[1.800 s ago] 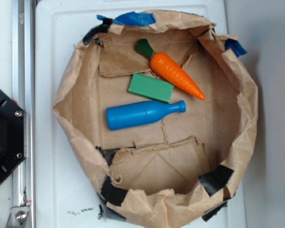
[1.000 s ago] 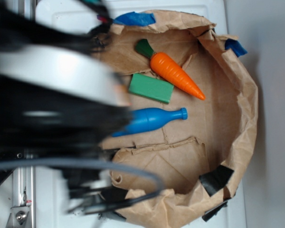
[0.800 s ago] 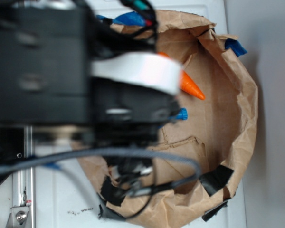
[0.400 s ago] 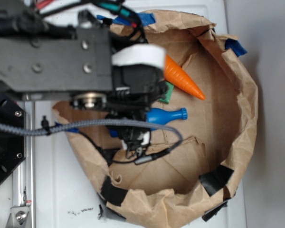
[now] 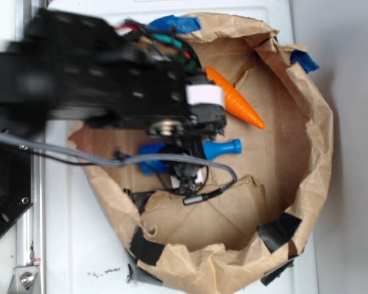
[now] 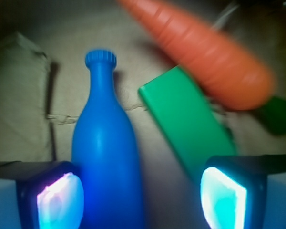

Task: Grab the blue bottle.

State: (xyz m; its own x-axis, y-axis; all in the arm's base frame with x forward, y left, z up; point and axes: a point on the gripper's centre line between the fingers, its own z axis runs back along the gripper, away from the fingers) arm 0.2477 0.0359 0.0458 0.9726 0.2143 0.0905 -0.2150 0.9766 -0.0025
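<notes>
Wrist view shows no legible writing; the end effector (image 6: 142, 198) is spread, the blue bottle (image 6: 106, 157) lying against its left pad, nearer than before. A green block (image 6: 188, 121) and orange toy carrot (image 6: 205, 52) lie beside it, all inside the paper-lined basket (image 5: 313, 141) on the white surface (image 5: 80, 245).

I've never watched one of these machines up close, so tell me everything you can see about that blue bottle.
The blue bottle is solid bright blue and looks like smooth, slightly glossy plastic. It has a round body, a sloping shoulder, a narrow neck and a ridged cap. It lies on its side on the brown paper lining, cap pointing away from the arm. From above, the arm hides most of its body. A green block lies close beside it; whether they touch is unclear. The gripper has its jaws open, the bottle by one jaw, not centred.
</notes>
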